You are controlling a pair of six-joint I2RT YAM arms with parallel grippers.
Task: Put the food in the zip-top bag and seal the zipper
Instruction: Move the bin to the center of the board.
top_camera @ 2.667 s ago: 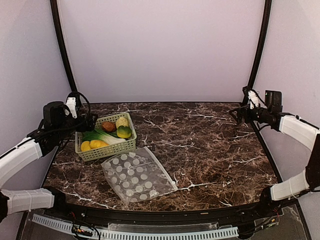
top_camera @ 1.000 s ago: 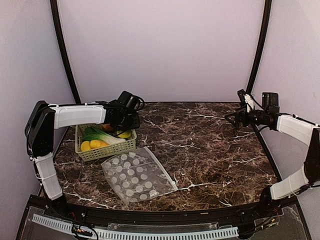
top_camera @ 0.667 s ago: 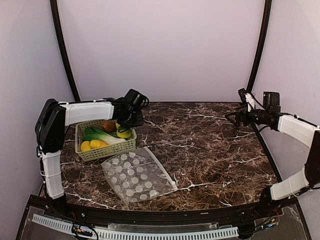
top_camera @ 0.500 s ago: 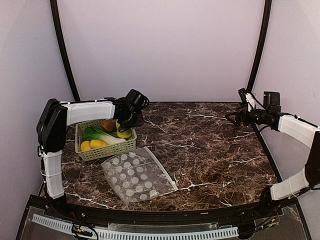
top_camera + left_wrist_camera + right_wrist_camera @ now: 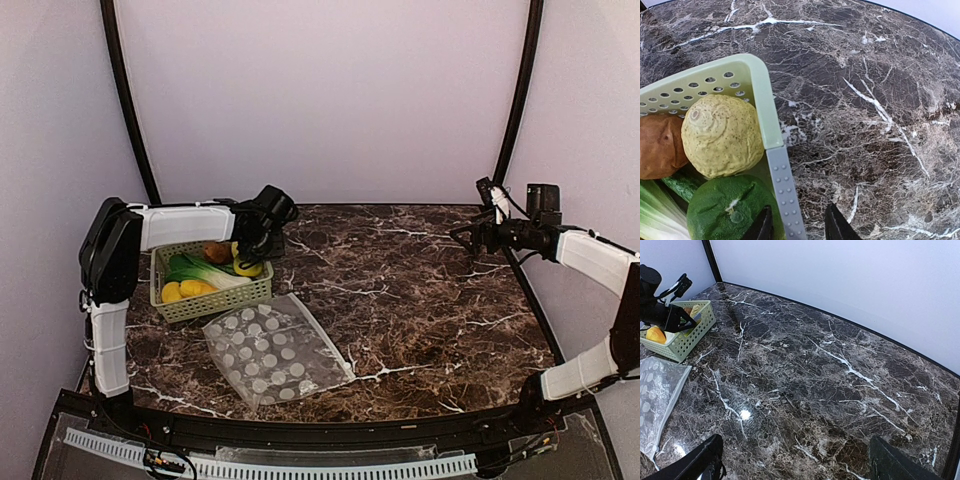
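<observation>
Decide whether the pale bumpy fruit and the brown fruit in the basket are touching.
Touching: left wrist view shows the pale bumpy fruit pressed against the brown fruit, no gap.

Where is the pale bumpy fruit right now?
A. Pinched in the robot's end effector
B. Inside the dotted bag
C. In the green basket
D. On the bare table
C: the pale bumpy fruit sits inside the green basket, tucked in its corner beside the brown fruit and the green fruit.
</observation>
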